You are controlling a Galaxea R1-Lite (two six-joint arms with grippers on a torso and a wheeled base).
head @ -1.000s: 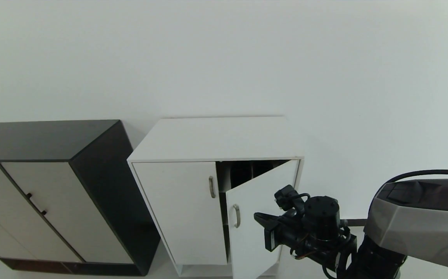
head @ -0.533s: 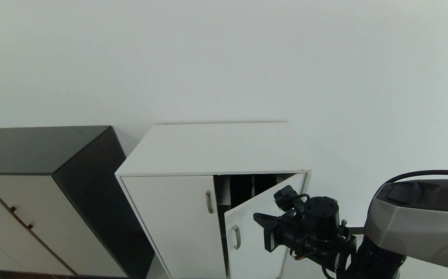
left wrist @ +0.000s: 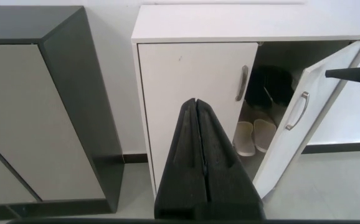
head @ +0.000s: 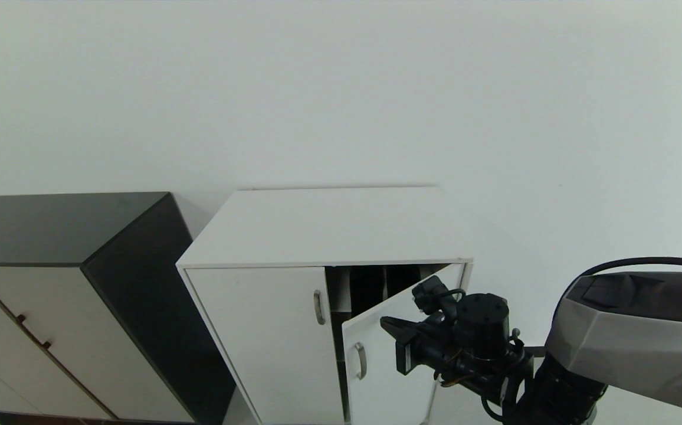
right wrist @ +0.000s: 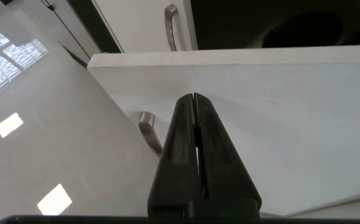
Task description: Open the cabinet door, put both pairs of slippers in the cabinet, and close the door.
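**At the white cabinet: right door ajar, both sets of fingers shut**

Seen from the head, the white cabinet point(head: 323, 227) stands at 6 o'clock, with a black cabinet point(head: 134, 283) at its 9 o'clock. Its left door point(head: 264, 342) is closed. Its right door point(head: 397, 366) hangs part open, hinged on the 3 o'clock side. The right gripper point(head: 386, 323) sits at about 2 o'clock of that door's handle point(head: 361, 361), in front of the outer face. Its fingers are pressed together on nothing.

From the left wrist, the left gripper point(left wrist: 195, 101) is well back from the cabinet, its fingers closed tight and empty. Through the gap, a white pair of slippers point(left wrist: 255, 137) lies on the cabinet floor. The dark shapes point(left wrist: 273, 84) above them may be the second pair, but they are too dim to tell.

From the right wrist, the closed fingers point(right wrist: 186, 130) point at the right door's outer face, just under its top edge point(right wrist: 261, 58) and near the handle. I cannot tell whether they touch it.

The door is probably a stiff, light panel that swings freely on its hinges and needs little force. Its smooth face looks slippery, so a narrow closed tip could skid. The best place to press is likely near the free edge by the handle, far from the hinges. The slippers look soft and light, and if they need shifting they are best pinched at the strap.
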